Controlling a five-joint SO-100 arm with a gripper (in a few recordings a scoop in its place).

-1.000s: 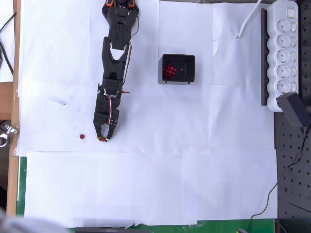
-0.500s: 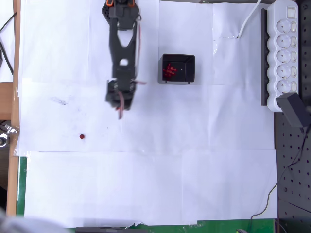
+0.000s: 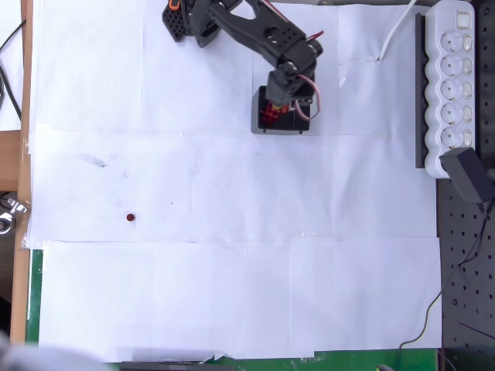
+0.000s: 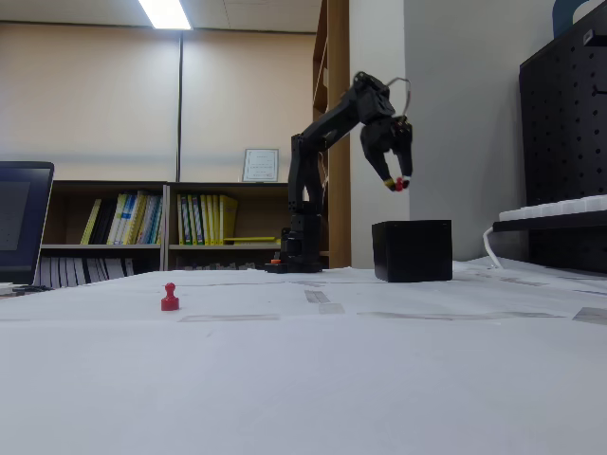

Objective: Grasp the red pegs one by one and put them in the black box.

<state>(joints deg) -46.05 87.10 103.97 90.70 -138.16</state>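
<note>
My gripper [image 3: 284, 105] hangs pointing down above the black box [image 3: 303, 125], high over its open top in the fixed view. There the gripper [image 4: 395, 183] is shut on a red peg [image 4: 399, 184] held at its fingertips, well above the black box [image 4: 412, 250]. Several red pegs [image 3: 267, 116] lie in the box's left part, partly hidden by the arm. One more red peg [image 3: 130, 218] stands alone on the white paper at the left, far from the gripper; in the fixed view this peg [image 4: 170, 298] is upright in the foreground.
A long white power strip [image 3: 452, 85] with a black adapter [image 3: 468, 174] lies along the right edge. Black pegboard [image 3: 466, 270] sits below it. A laptop [image 4: 24, 223] stands at the left in the fixed view. The arm's base [image 3: 186, 19] is at the top.
The gripper closed on a peg near the lone peg at the lower left, lifted it, and swung right to hang over the black box.
</note>
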